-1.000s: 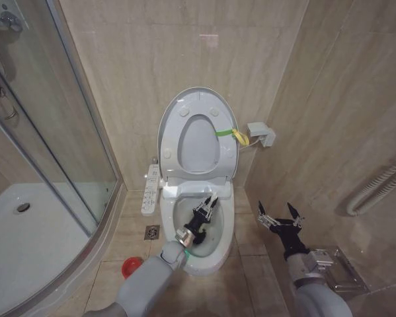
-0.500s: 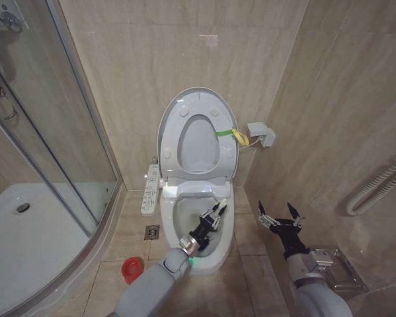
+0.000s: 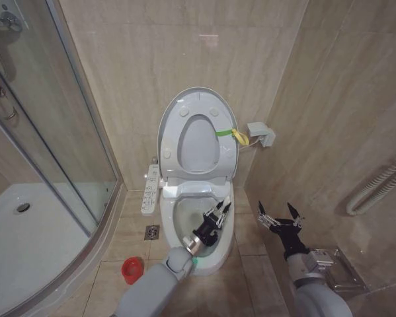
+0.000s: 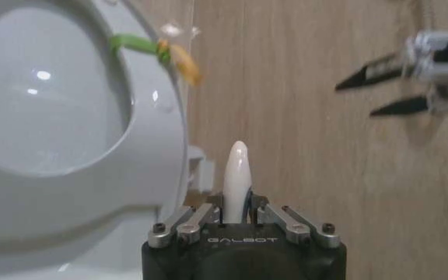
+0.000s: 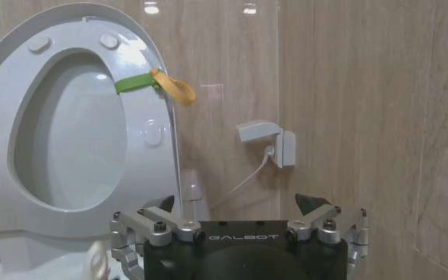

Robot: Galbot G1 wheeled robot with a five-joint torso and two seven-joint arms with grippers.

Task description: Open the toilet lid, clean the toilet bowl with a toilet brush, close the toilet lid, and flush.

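Head view first: left tool (image 3: 216,215) down inside the toilet bowl (image 3: 184,259), pinched tight on the toilet brush (image 3: 226,201), pale handle tip poking up past the fingers toward the right side of the rim. Same story from the left wrist view, with the white handle (image 4: 237,175) clamped between the pads and standing straight out. Bristle head hidden below the tool, so no telling whether it touches ceramic.

Scrubbing step, by the look of it. Best done with slow sweeps around the inner wall, grip kept firm (a thin handle like that probably twists easily), wrist kept clear of the rim.

Toilet lid (image 3: 199,96) up against the wall, seat ring raised with it, green-yellow band (image 3: 231,135) at its right edge. Nothing in the way of the brush there.

Right tool (image 3: 279,216) waiting beside the bowl, above the floor tiles, fingers spread wide and holding nothing.

Round about: red holder cup (image 3: 131,268) on the floor left of the bowl, floor drain (image 3: 152,232) just beyond it, control panel (image 3: 150,190) along the left side, shower glass (image 3: 45,132) farther left, wall box with a cable (image 3: 260,134) right of the lid. Tight corner; elbow room looks limited.
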